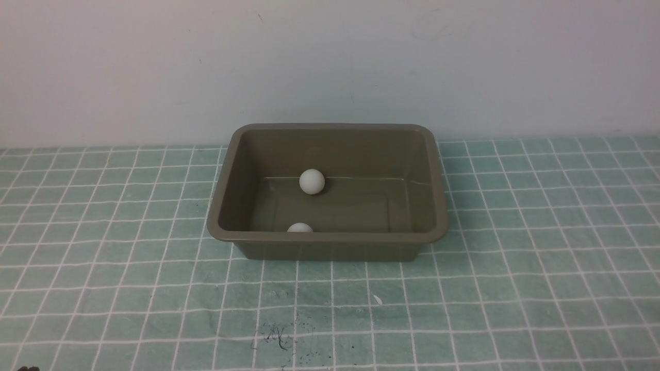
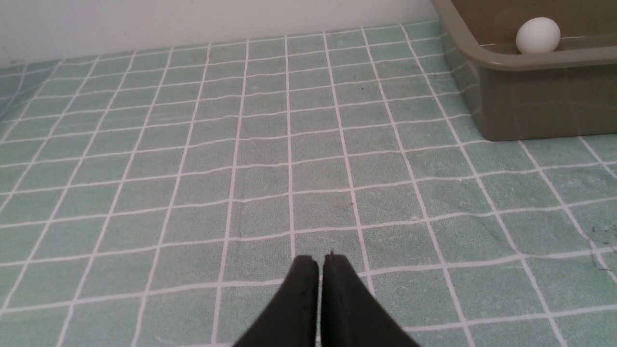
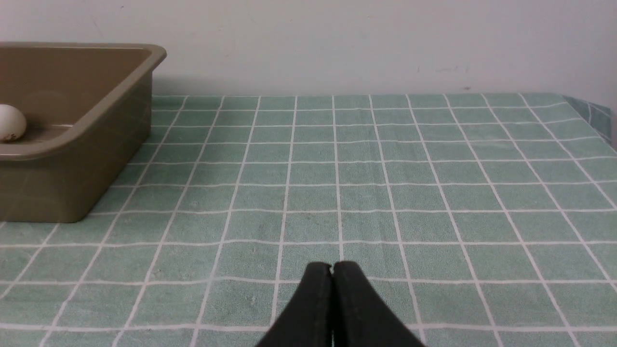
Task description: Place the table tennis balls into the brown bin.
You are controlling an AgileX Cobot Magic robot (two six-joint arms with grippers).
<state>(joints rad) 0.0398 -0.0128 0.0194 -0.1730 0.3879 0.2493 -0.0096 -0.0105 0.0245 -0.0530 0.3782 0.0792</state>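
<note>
The brown bin (image 1: 433, 175) stands at the middle back of the table, close to the wall. Both white table tennis balls lie inside it: one ball (image 1: 312, 181) against the far wall, the other ball (image 1: 299, 228) half hidden behind the near rim. In the left wrist view the bin (image 2: 530, 96) and one ball (image 2: 538, 35) show far off. The right wrist view also catches the bin (image 3: 72, 159) and a ball (image 3: 10, 123). My left gripper (image 2: 320, 260) and right gripper (image 3: 331, 266) are both shut, empty, well above the cloth, far from the bin. Only a tip of my left arm shows in the front view.
A green cloth with a white grid (image 1: 515, 288) covers the table. Dark scribbled marks (image 1: 276, 335) sit near its front edge. A white wall (image 1: 330, 62) rises right behind the bin. The table's far right corner (image 3: 593, 108) shows in the right wrist view.
</note>
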